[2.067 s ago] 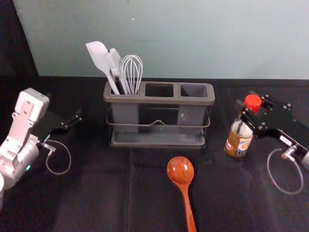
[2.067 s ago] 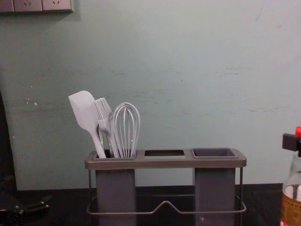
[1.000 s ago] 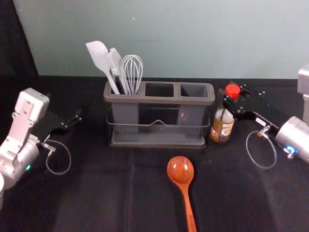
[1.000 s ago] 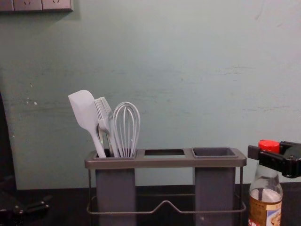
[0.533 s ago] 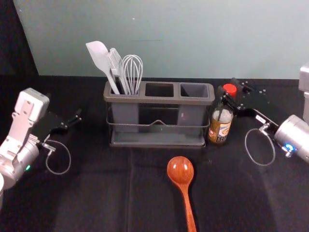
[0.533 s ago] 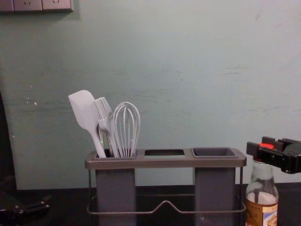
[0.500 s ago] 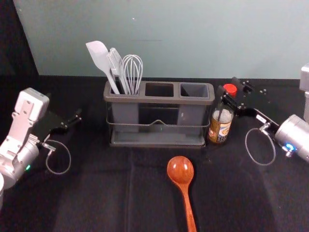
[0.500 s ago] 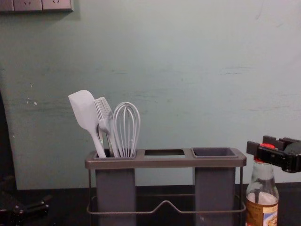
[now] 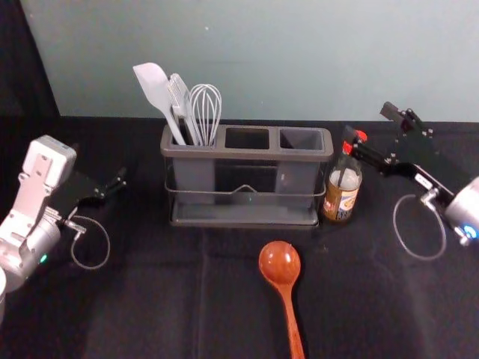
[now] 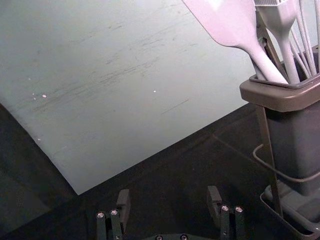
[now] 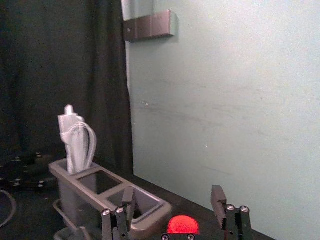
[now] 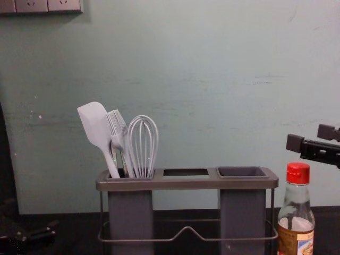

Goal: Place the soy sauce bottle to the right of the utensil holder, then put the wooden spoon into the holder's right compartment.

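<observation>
Wooden spoon (image 9: 281,265) on the desk (image 9: 150,307), leftward and robot-side of your nearer right gripper (image 9: 370,127), its handle pointing towards the robot. Those fingers are spread, above the standing soy sauce bottle (image 9: 343,196). Your left gripper (image 10: 169,197), parked farther off, is spread too.

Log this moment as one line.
soy sauce bottle upright right of utensil holder | right claw open above it | wooden spoon on black cloth | left claw open

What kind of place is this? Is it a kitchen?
Probably a robot practice room rather than a real kitchen: a left arm and right arm reach over black cloth, where a bottle and spoon are set out.
</observation>
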